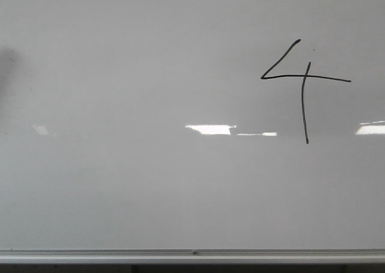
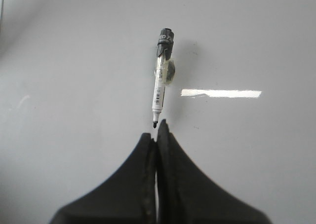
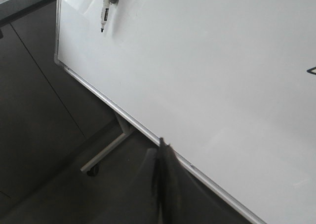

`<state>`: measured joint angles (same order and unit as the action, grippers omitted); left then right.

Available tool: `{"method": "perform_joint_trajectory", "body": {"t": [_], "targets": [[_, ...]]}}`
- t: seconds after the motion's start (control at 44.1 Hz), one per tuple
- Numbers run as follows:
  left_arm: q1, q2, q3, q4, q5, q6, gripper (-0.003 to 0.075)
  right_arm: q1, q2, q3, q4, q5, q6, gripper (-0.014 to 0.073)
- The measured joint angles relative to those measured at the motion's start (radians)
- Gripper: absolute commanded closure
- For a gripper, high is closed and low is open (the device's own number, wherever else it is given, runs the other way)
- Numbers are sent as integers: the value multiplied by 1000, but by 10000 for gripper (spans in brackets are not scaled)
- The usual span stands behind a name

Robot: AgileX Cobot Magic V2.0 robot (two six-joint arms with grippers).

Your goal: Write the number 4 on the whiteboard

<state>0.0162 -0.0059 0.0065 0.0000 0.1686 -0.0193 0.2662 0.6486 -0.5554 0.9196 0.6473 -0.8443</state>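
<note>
The number 4 (image 1: 304, 80) is drawn in thin black marker strokes on the whiteboard (image 1: 150, 183), sitting toward two o'clock of the front view. Its slanted line runs from the top down to a sharp left corner, a long horizontal bar runs right from that corner, and a slightly wavy vertical stem crosses the bar and drops well below it. The top is open: the stem and the slant do not meet. The board is glossy pale grey-white, with bright rectangular light reflections and a silver rail (image 1: 192, 255) along its lower edge.

In the left wrist view the left gripper (image 2: 156, 135) faces the board with its two black fingers pressed together and nothing between them. A marker pen (image 2: 160, 81), white-barrelled with a dark cap end, hangs on the board on a small holder, tip pointing down, at twelve o'clock from the fingertips and just apart from them.

In the right wrist view the right gripper (image 3: 162, 150) is likewise clenched and empty, tilted across the board's lower rail, with the wheeled stand foot (image 3: 101, 160) and dark floor at about nine o'clock. Only the left corner of the 4 (image 3: 312, 70) shows, at three o'clock, well apart from these fingers; the marker pen (image 3: 104, 14) shows near eleven o'clock.
</note>
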Motion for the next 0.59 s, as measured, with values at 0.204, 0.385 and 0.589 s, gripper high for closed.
{"method": "perform_joint_trajectory", "body": {"t": [0.204, 0.385, 0.589], "targets": [[0, 0, 0, 0, 0, 0, 741, 0, -24, 18, -78, -129, 7, 656], [0, 0, 0, 0, 0, 0, 741, -35, -156, 123, -186, -328, 122, 656], [0, 0, 0, 0, 0, 0, 741, -156, -364, 292, -438, -440, 397, 656]]}}
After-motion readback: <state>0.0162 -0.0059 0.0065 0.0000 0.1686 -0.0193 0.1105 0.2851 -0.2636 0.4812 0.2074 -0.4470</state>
